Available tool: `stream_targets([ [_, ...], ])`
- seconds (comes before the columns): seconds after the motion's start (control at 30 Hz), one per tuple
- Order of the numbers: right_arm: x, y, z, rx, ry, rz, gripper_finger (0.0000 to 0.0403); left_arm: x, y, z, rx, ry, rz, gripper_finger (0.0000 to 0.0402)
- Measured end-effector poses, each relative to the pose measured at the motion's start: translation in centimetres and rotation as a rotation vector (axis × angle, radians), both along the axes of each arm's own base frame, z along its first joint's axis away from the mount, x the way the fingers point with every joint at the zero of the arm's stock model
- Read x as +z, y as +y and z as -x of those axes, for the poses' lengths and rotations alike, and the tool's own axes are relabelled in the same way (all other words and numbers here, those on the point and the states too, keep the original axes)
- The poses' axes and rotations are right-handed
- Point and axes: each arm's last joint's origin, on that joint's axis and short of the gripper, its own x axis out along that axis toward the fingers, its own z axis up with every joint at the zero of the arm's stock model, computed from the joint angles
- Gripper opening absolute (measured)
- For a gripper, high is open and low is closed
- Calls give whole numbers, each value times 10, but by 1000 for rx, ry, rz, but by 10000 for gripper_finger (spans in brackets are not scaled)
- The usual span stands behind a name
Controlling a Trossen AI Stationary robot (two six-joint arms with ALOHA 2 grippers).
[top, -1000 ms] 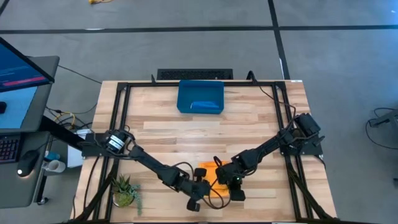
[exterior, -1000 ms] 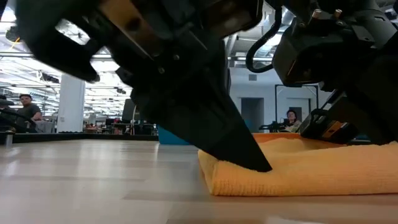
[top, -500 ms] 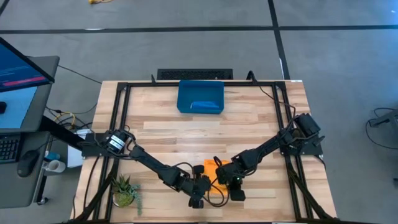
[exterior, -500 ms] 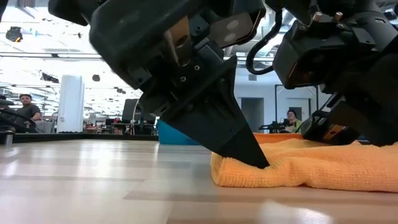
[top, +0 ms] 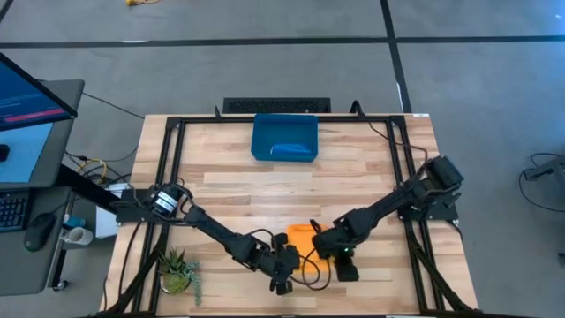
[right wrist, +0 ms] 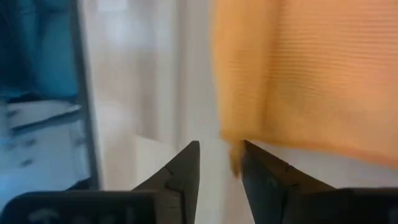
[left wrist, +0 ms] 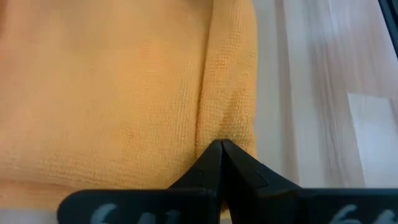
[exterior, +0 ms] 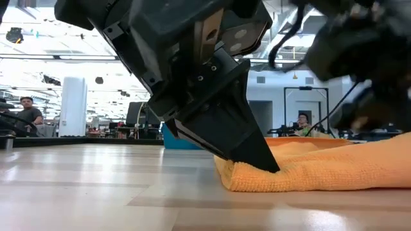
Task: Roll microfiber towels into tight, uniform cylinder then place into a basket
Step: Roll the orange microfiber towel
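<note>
Pale wooden counter (top: 265,190) carries everything. Nearest its front edge, the yellow-orange towel (top: 303,240) is pinned at a folded edge by the closed left pincer (left wrist: 220,155). Just beside it the right pincer (right wrist: 219,163) stands slightly parted, holding nothing. With one side let go, the fold could spring loose and the roll be spoiled. Well beyond, the basket (top: 284,138) already holds blue cloth.

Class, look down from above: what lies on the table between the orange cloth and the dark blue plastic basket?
Only bare wooden tabletop, in the high view, between yellow-orange microfiber towel and basket.
</note>
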Motion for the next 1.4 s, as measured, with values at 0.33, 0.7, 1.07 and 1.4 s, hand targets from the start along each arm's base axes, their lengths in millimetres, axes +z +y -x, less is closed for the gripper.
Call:
stream_targets([
  [0.33, 60, 20, 35, -21, -316, 272, 134, -1, 7, -3, 37, 8, 25, 0],
  [0.7, 55, 82, 76, 44, -709, 623, 134, -1, 7, -3, 37, 8, 24, 0],
  [1.07, 10, 93, 66, 72, -677, 738, 134, -1, 8, -3, 37, 8, 24, 0],
  [1.4, -1, 83, 47, 56, -609, 680, 134, -1, 8, -3, 37, 9, 24, 0],
])
